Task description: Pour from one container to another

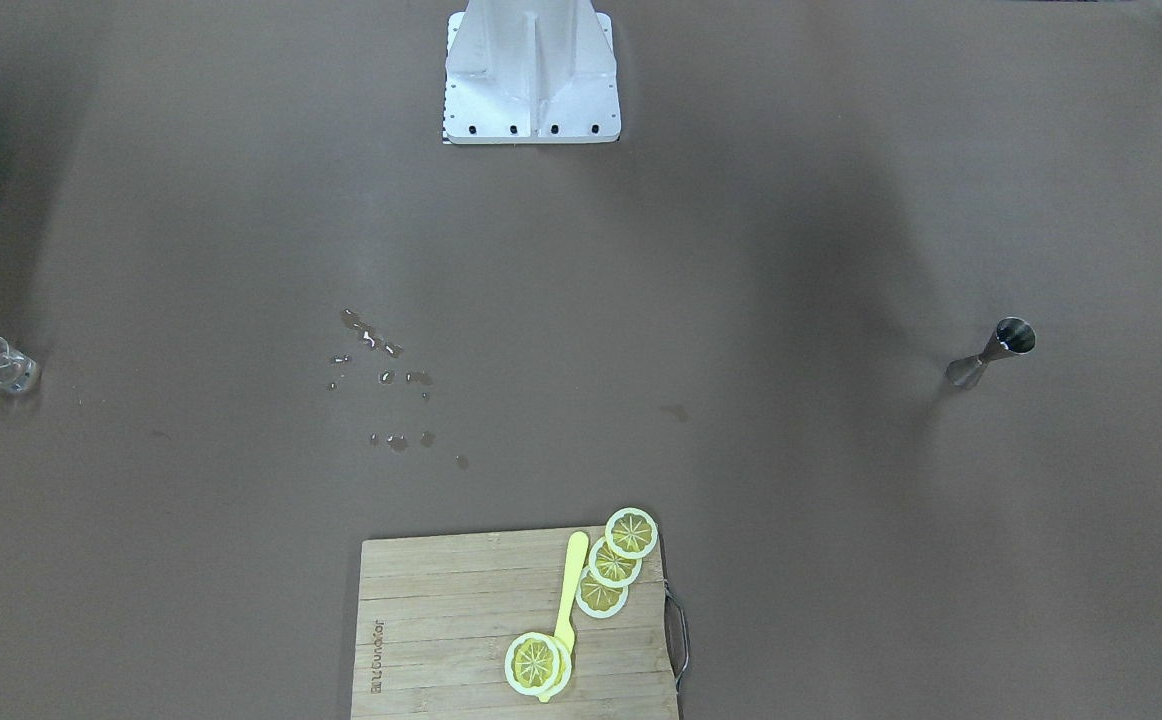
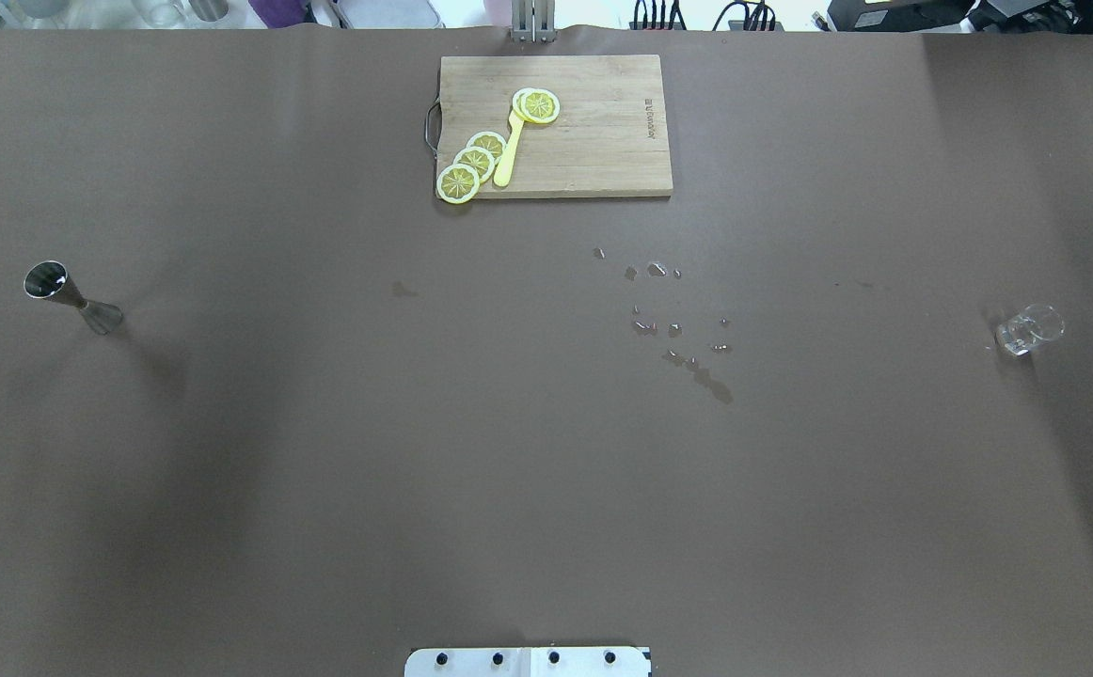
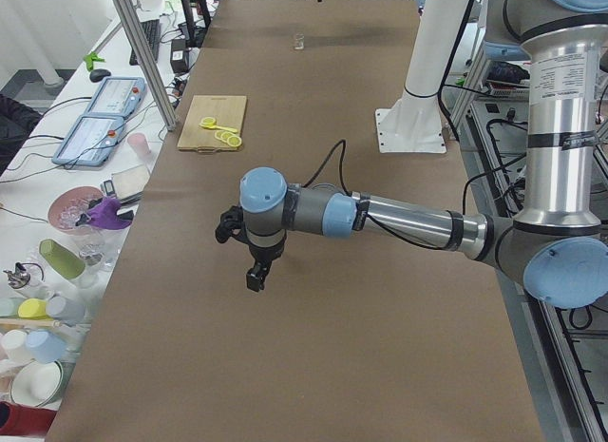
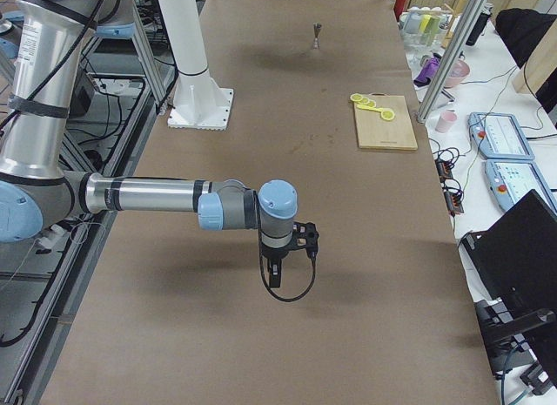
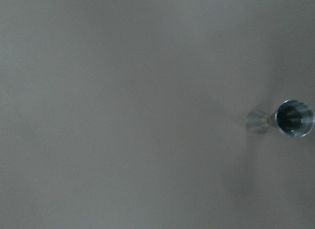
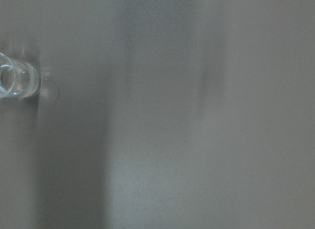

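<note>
While both arms hang above the brown table [image 2: 321, 489], the two containers stand on it far apart. The steel jigger [image 2: 71, 296] is upright at the robot's left end and the small clear glass [image 2: 1028, 329] at its right end. The left gripper [image 3: 256, 277] and the right gripper [image 4: 275, 276] show only in the side views, so I cannot tell how wide their jaws stand. Neither has hold of a container.

The jigger looks light and rigid, but its polished cones are probably slippery. The narrow waist between the two cups seems the surest place to pinch, since the flare above and below would stop it sliding through. The glass is likely just as light but brittle and smooth, so it wants a gentle squeeze across its straight wall, kept below the rim. How much liquid either one holds is not clear from here.

Droplets [image 2: 688, 343] lie scattered right of the table's centre (a hint that this pour is easy to spill). At the far edge lies a cutting board [image 2: 603, 141] with lemon slices [image 2: 473, 162] and a yellow utensil [image 2: 507, 155].
</note>
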You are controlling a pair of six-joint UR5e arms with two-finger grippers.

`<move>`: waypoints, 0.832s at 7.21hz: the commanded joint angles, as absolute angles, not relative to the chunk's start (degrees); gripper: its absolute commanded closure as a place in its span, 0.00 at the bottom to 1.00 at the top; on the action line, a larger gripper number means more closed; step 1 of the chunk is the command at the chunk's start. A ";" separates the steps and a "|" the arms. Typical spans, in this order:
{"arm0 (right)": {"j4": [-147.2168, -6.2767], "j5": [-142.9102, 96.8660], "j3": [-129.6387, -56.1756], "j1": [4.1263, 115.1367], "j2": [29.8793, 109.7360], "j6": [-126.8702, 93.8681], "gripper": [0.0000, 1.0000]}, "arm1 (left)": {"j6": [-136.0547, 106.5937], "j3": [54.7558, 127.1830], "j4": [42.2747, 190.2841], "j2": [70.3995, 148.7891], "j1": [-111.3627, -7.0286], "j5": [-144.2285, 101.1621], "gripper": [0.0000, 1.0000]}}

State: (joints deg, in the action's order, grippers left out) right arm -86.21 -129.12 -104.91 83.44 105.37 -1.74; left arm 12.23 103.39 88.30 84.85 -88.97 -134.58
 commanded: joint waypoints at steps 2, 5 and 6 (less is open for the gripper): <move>-86.31 -127.81 -105.91 84.98 105.91 -1.49 0.00 | 12.39 101.60 87.98 78.76 -94.04 -134.74 0.02; -86.31 -128.32 -106.08 83.41 105.12 -1.58 0.00 | 11.52 101.42 87.37 78.31 -93.96 -135.87 0.02; -86.22 -128.15 -106.17 83.41 105.12 -1.50 0.00 | 11.34 102.03 84.06 79.01 -94.13 -137.36 0.02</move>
